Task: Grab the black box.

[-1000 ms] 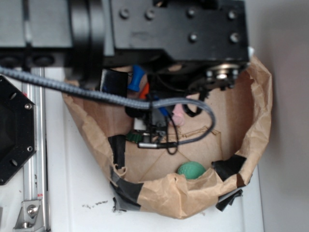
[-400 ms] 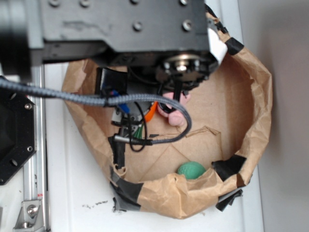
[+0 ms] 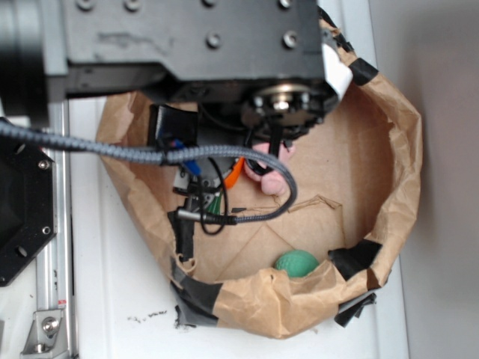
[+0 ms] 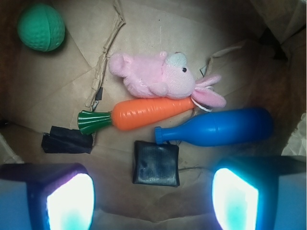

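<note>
- A black metal arm body studded with round screws is seen.
- A grey braided cable is looped beneath that body.
- The hand is flanked by two glowing, blue-edged fingers.

The black box is a small, flat, glossy square with rounded edges, lying on the brown paper, slightly skewed, untouched.

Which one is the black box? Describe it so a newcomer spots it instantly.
Look inside the brown paper bin, at the row of toys on its floor. Just below the orange carrot and the neck of the blue bottle lies the black box, between the open end effector fingers. It is the only flat, dark, square thing there.
</note>
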